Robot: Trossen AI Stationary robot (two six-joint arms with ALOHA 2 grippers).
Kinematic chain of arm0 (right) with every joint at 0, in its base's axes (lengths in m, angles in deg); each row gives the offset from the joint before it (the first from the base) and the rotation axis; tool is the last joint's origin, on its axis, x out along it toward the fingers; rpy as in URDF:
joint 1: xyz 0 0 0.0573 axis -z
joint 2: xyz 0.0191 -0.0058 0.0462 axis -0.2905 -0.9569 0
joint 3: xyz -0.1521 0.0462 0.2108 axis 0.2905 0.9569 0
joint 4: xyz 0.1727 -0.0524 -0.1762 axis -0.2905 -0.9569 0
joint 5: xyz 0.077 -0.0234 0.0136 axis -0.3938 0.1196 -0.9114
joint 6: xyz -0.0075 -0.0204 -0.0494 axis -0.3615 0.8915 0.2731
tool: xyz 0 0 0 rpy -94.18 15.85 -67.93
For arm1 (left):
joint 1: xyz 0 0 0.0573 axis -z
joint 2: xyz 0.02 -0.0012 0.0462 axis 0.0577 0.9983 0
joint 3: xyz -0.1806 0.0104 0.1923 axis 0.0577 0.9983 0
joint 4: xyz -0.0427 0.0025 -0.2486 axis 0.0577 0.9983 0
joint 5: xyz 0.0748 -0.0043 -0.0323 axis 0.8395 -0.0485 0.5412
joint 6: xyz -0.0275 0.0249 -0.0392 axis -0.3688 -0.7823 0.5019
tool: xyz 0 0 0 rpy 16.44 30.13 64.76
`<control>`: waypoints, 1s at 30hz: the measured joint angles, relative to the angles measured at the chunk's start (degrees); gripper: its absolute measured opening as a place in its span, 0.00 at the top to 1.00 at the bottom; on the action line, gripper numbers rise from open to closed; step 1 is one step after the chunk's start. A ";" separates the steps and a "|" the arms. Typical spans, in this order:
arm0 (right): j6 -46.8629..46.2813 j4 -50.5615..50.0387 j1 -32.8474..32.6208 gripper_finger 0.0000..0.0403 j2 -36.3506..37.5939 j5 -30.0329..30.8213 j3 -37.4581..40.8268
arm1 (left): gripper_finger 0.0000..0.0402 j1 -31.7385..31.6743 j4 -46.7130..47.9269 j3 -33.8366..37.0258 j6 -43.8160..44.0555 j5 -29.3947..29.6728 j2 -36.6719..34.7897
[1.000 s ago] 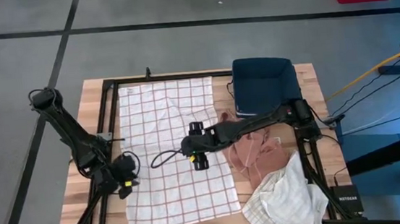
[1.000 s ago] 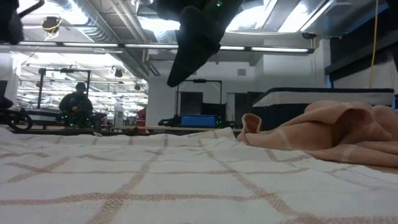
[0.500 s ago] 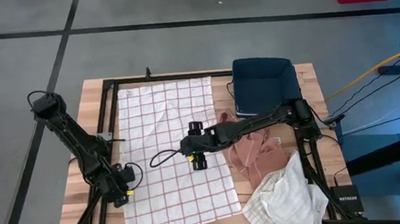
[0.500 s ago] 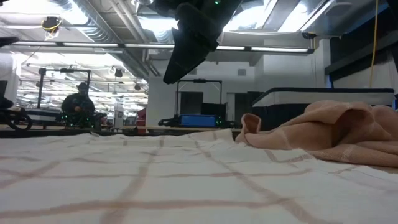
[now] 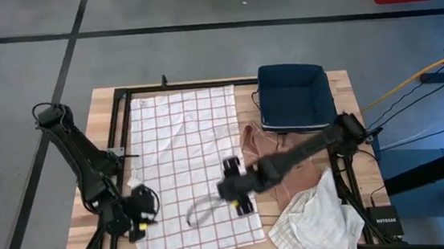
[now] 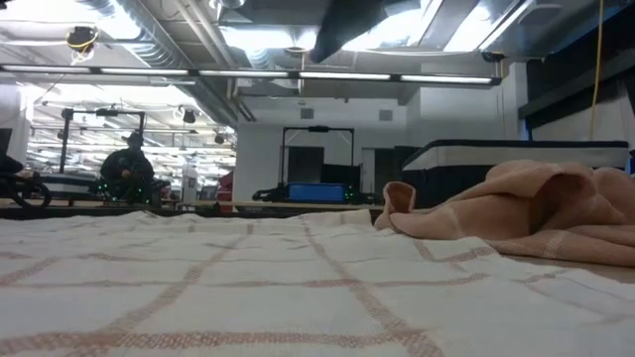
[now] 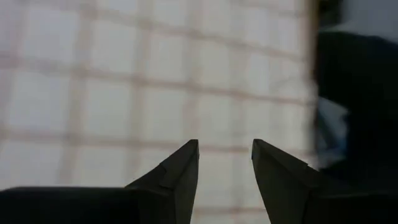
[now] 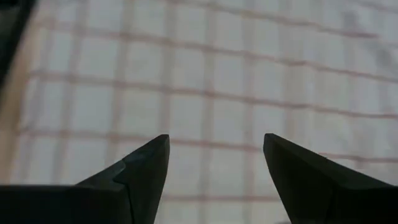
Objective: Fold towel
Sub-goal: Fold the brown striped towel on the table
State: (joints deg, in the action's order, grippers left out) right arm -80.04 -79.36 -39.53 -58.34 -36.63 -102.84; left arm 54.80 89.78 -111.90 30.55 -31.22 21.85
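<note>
While the white towel with thin red checks (image 5: 189, 164) lies spread flat across the left and middle of the wooden table (image 5: 89, 172), both grippers hang above its near end with their fingers apart and nothing between them. At the towel's near left corner, the left gripper (image 5: 140, 215) sits over the cloth's edge; its wrist view shows the two dark fingers (image 7: 177, 171) parted over the checked weave. Just to the right, near the towel's near right corner, the right gripper (image 5: 237, 189) points across the cloth, its fingers (image 8: 146, 168) spread wide over the grid of red lines. From table height, the towel (image 6: 248, 288) fills the foreground as a flat white sheet. Beside the towel's right edge lies a crumpled peach-coloured cloth (image 5: 278, 164), and a bunched white checked cloth (image 5: 315, 221) sits at the near right corner of the table. Farther back on the right stands a dark blue bin (image 5: 294, 96). Beyond the table, a seated person (image 6: 124, 169) shows in the room behind.
</note>
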 joint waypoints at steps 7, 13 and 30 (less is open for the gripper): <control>-9.05 -2.03 -10.10 0.34 -1.12 5.31 1.21 | 0.64 0.44 3.60 -13.84 -0.81 -12.75 20.03; -19.75 2.89 -15.75 0.34 -1.12 7.46 6.44 | 0.64 4.68 16.18 -31.37 5.48 -14.81 32.45; -31.66 12.17 -20.56 0.34 -1.45 9.64 12.41 | 0.64 11.96 10.81 -35.54 23.01 -9.49 46.38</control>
State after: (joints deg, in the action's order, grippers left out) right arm -111.70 -67.20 -60.09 -59.78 -26.99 -90.44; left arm 66.76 100.59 -147.44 53.56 -40.72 68.23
